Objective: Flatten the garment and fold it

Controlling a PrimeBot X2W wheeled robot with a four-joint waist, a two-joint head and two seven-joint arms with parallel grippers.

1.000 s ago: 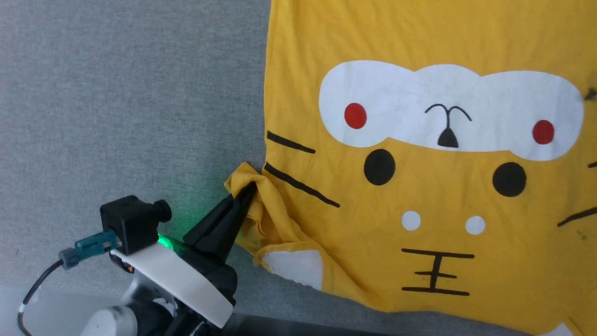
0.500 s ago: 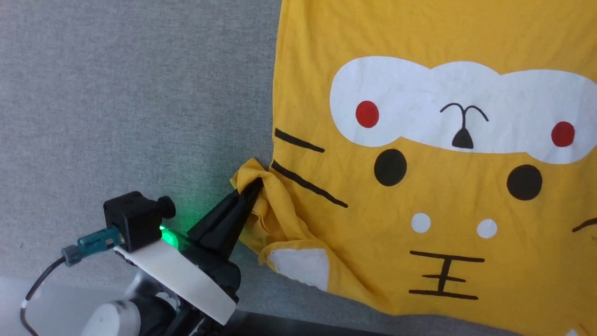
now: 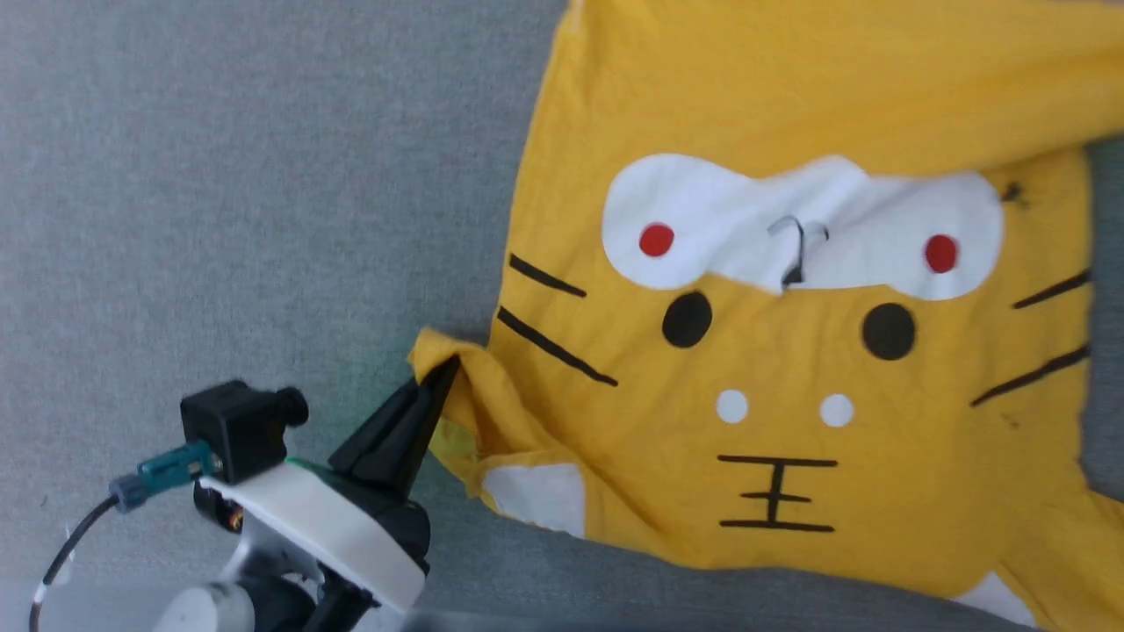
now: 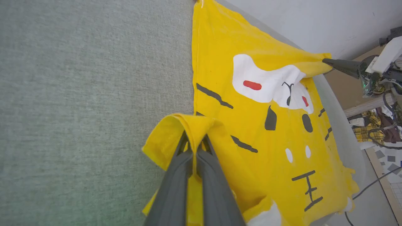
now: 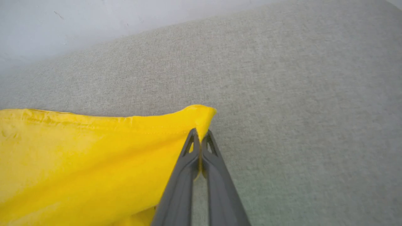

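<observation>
In the head view, you are seeing the garment (image 3: 773, 369) lying print-up on the grey table (image 3: 219, 175). Your left tool (image 3: 443, 373) is pinching a bunched fold at its left edge, beside the black stripes (image 3: 553, 347). In the left wrist view, that tool's fingers are pressing together on the yellow fold, while your right tool (image 4: 328, 61) is gripping the far corner. In the right wrist view, its fingers are pinching a yellow corner, with the table lying beyond.

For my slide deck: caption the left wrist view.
Left hand shut on a bunched edge of the shirt; right hand pinches its far corner.
</observation>
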